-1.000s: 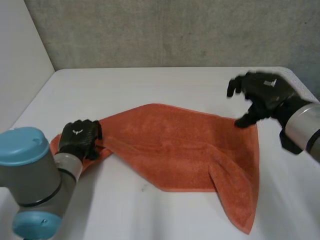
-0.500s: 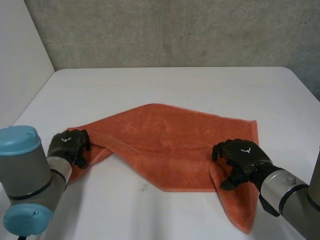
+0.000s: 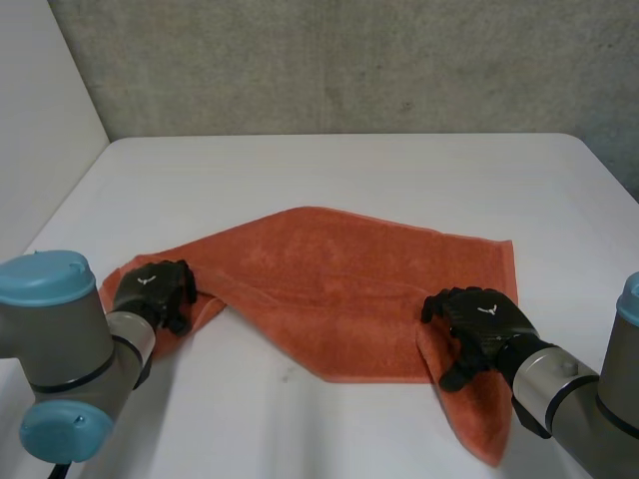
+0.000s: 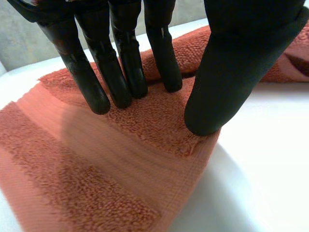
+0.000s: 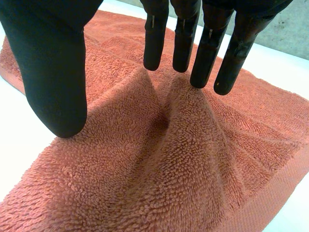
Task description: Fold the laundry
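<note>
White table [image 3: 349, 170] against a grey concrete wall [image 3: 349, 60]. One orange towel [image 3: 329, 289] lies unfolded and askew across the middle, its near right part rucked into a raised ridge. Earlier the right hand [image 3: 479, 321] came down from above the far right corner onto that ridge. Its fingers [image 5: 205, 53] are straight, spread from the thumb, not yet closed. The left hand [image 3: 155, 291] remains on the left corner, fingers and thumb pressed on the cloth, pinching nothing. Assessment: both ends are now covered. Grasps come next; folding has not begun.
</note>
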Action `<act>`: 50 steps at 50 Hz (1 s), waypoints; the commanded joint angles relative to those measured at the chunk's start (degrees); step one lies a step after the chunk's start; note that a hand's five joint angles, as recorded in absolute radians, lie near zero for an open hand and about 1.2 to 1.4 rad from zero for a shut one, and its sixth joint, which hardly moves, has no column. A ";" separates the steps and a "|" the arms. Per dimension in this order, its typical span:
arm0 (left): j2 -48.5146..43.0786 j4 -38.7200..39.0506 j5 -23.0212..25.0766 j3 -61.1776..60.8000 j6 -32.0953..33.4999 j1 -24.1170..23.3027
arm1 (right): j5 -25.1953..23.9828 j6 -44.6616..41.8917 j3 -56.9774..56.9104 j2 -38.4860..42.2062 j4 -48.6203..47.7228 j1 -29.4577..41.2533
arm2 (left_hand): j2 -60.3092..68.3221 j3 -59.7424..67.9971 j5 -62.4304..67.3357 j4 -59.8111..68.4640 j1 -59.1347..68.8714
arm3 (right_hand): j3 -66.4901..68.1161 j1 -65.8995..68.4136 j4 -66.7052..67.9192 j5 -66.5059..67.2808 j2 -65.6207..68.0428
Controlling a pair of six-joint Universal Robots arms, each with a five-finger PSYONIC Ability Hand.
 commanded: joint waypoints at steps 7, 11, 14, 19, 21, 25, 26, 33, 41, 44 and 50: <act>0.88 -0.59 0.75 -0.48 -0.44 -2.71 | 0.13 -1.84 0.00 -0.07 0.05 0.32 | 6.17 6.16 6.13 6.17 6.18 | 1.18 3.96 1.36 1.08 1.03; 0.71 -0.59 0.75 -0.48 -1.06 -3.42 | 0.13 -1.84 0.00 0.02 0.05 0.32 | 6.17 6.16 6.13 6.17 6.18 | 1.35 4.13 1.53 1.25 1.20; 0.27 -0.59 0.75 -0.31 -1.50 -3.59 | 0.13 -1.84 0.00 0.02 0.05 0.32 | 6.00 5.99 5.96 6.00 6.02 | 1.35 4.13 1.53 1.25 1.20; -0.17 -0.24 0.84 0.13 -1.58 -3.94 | 0.13 -1.84 0.00 -0.07 0.05 0.32 | 5.50 5.48 5.46 5.49 5.51 | 1.68 4.47 1.87 1.59 1.53; -0.61 0.02 0.84 0.66 -1.58 -3.94 | 0.13 -1.93 0.00 -0.07 0.05 0.40 | 2.32 2.30 2.28 2.31 2.33 | 1.85 4.63 2.03 1.75 1.70; -1.75 0.02 0.67 1.71 -1.50 -3.94 | 0.13 -1.93 0.00 -0.07 0.05 0.40 | -1.40 -1.41 -1.44 -1.40 -1.39 | 2.02 4.80 2.20 1.92 1.87; -2.36 0.11 0.67 2.15 -1.41 -3.94 | 0.04 -1.93 0.00 -0.07 0.05 0.40 | -1.57 -1.58 -1.60 -1.57 -1.55 | 2.02 4.80 2.20 1.92 1.87; -5.53 0.20 0.58 5.05 -0.97 -3.94 | 0.04 -1.93 0.00 -0.07 0.05 0.40 | -0.56 -0.57 -0.60 -0.56 -0.54 | 2.19 4.97 2.37 2.09 2.04; -7.82 0.38 0.49 7.69 -0.62 -3.94 | 0.04 -1.93 0.09 -0.24 0.14 0.49 | 15.76 15.74 15.72 15.75 15.77 | 3.37 6.15 3.55 3.27 3.22; -7.55 1.69 -0.65 7.78 -0.62 -3.86 | 0.13 -1.93 0.09 -0.33 0.14 0.49 | 34.07 34.06 34.03 34.07 34.08 | 5.38 8.17 5.57 5.29 5.23; -3.35 5.20 -5.56 6.64 -0.44 -3.59 | 0.22 -1.93 0.09 -0.07 0.23 0.49 | 34.07 34.06 34.03 34.07 34.08 | 6.39 9.18 6.58 6.30 6.24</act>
